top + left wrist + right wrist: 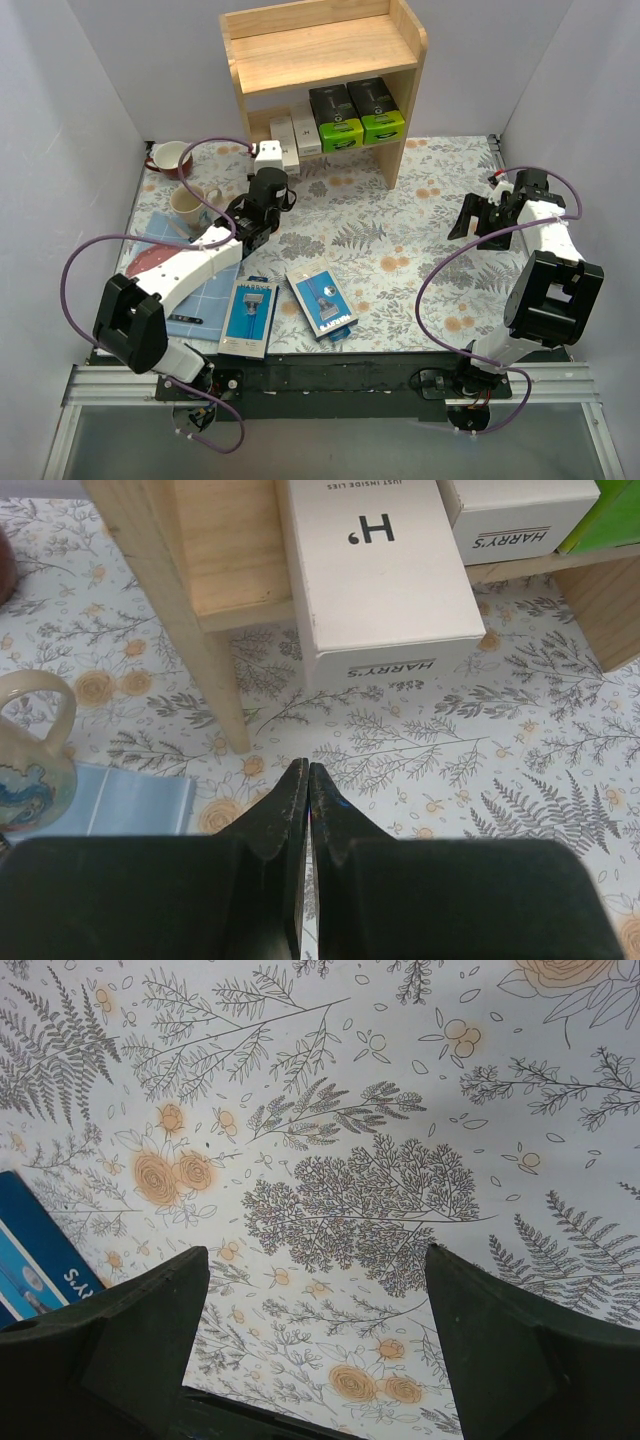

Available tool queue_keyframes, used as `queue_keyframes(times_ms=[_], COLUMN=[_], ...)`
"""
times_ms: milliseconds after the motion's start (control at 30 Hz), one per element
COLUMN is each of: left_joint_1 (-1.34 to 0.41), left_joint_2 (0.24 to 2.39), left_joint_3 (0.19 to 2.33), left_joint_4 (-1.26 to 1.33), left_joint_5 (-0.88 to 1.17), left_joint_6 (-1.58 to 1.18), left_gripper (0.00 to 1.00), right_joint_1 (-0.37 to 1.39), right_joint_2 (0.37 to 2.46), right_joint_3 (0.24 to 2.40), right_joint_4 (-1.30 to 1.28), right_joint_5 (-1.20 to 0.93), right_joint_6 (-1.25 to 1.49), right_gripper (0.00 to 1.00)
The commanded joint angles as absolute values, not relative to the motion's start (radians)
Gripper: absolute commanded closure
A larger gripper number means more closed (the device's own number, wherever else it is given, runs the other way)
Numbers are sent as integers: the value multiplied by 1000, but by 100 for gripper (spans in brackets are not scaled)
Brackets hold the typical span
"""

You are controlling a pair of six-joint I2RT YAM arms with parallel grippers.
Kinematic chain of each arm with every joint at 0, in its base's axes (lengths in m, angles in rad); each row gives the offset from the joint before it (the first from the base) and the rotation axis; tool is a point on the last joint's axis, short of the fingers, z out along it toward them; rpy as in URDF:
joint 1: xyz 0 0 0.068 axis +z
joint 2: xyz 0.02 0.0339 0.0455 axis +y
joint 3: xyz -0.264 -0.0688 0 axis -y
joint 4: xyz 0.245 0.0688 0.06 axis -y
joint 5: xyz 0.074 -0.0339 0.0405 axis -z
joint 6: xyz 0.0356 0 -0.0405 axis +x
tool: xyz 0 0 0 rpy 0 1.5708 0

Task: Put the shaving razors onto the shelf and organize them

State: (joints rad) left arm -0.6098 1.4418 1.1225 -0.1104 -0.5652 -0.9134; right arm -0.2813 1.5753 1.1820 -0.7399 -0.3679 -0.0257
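Note:
The wooden shelf (320, 45) stands at the back of the mat. Its lower tier holds two white razor boxes (283, 135) (306, 130) and two black boxes with green ends (335, 117) (377, 110). The left white box (380, 570) overhangs the tier's front edge; the other white box (520, 515) sits further back. My left gripper (268, 165) (307, 770) is shut and empty, hovering over the mat just in front of the overhanging box. Two flat blue razor packs (248, 315) (322, 298) lie on the mat near the front. My right gripper (468, 222) (315, 1290) is open above bare mat on the right; one blue pack (40, 1250) shows at its left.
A red-and-white mug (170, 158) and a cream mug (190, 208) (30, 750) stand left of the shelf. A light blue board (200, 300) (130, 800) with a small dark utensil (185, 320) lies at the front left. The shelf's side panel (190, 600) rises close to the left fingers.

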Motion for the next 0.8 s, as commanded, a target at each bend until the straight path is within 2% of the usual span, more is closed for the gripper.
queue_keyframes(times_ms=[0,767], left_joint_1=[-604,-546], left_joint_2=[1492,1788], left_joint_3=[1176,1410], left_joint_4=[-25,77], left_joint_5=[-597,-695], left_joint_6=[-888,-827], left_gripper=[100,100], right_joint_1=[-281,-282], right_joint_2=[1577,1669], right_joint_3=[1200,1232], right_joint_4=[-730,-672], right_joint_5=[-371,-400], right_joint_6=[-34,-8], right_gripper=[5,5])
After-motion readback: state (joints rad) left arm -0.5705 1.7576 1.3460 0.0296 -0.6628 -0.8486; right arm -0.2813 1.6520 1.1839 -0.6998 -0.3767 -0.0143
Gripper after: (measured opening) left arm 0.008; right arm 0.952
